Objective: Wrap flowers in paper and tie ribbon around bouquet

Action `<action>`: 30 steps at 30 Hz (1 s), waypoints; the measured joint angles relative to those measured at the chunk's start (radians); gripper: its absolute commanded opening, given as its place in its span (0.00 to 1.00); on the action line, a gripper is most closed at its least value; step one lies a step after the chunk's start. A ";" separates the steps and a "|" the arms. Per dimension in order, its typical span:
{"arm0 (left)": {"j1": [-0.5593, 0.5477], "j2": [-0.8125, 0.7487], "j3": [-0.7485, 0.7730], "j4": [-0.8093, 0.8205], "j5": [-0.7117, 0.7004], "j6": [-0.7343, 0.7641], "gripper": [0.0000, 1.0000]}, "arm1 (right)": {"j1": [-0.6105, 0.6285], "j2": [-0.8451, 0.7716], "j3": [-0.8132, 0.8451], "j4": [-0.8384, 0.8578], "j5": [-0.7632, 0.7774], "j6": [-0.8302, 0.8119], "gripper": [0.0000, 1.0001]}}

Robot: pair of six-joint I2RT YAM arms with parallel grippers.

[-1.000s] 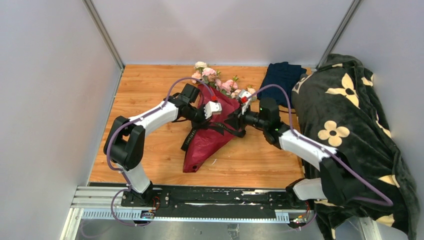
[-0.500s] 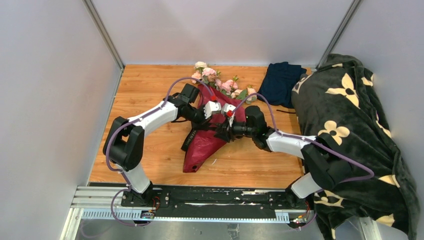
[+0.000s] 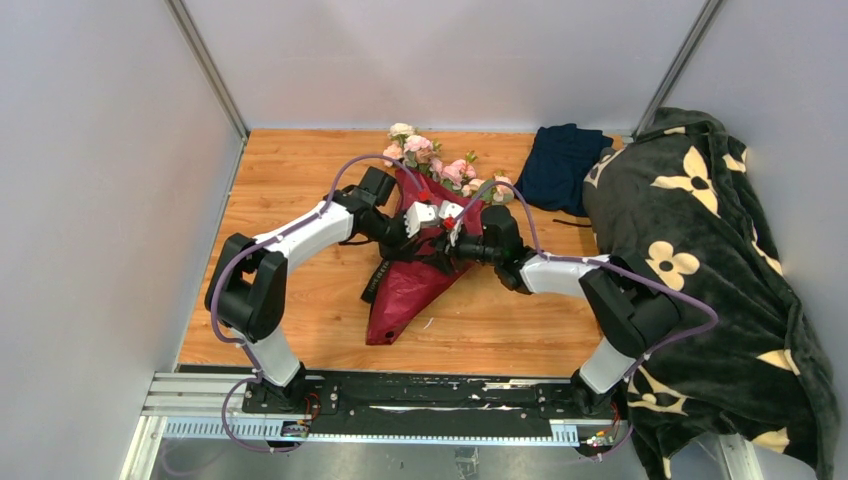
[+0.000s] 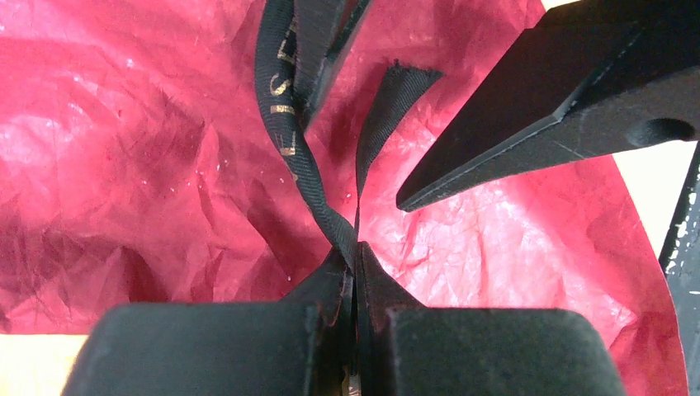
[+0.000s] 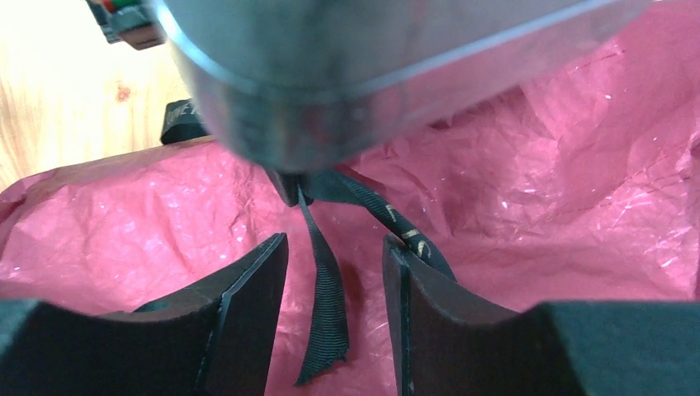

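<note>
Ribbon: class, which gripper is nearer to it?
Left. The left gripper is shut on the ribbon; the right gripper stands open around one loose tail, not pinching it.

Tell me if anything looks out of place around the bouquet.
The ribbon looks untied: a loose tail lies on the paper inside the open right tool, while the left tool pinches two strands.

Top view bright, even, soft shadows only. Wrist views: glare sparkles on paper, bench washed out, foreground blurry.
</note>
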 measured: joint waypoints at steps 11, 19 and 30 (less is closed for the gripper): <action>0.015 0.000 0.000 -0.043 -0.021 -0.006 0.00 | 0.000 0.060 0.024 0.039 -0.037 -0.011 0.49; -0.014 0.000 0.002 0.010 -0.030 -0.032 0.00 | 0.011 -0.032 -0.191 0.238 -0.050 0.051 0.50; -0.020 -0.017 -0.001 0.048 0.025 -0.047 0.00 | 0.010 -0.054 -0.237 0.332 -0.017 0.114 0.47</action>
